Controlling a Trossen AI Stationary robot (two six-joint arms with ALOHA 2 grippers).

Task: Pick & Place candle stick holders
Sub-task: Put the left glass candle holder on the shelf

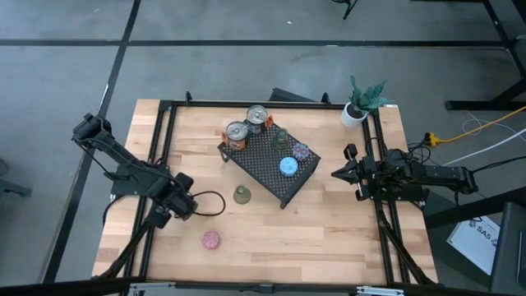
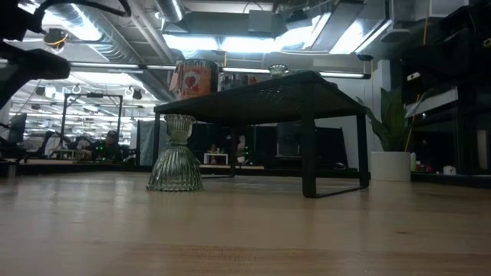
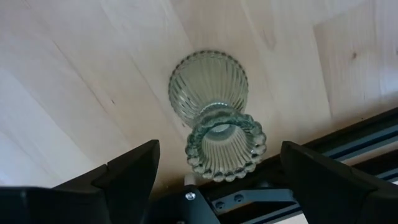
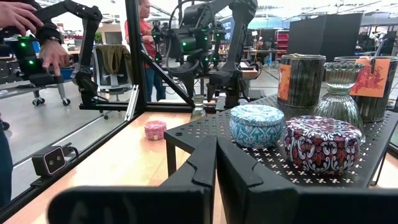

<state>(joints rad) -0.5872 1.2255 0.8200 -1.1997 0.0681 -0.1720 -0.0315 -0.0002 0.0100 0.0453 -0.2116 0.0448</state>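
Wooden table (image 1: 329,222), green holder (image 1: 242,195) near open left pincer (image 1: 187,205) fingers; right pincer (image 1: 339,173) closed.

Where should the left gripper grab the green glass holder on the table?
At the narrow waist between flared base and cup. The holder stands upright on the table, free of the black rack. The left gripper, open, is near it; come from above and close on the waist.

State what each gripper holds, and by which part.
Nothing: the left gripper stands open near the green ribbed glass holder; the right gripper is shut, empty.
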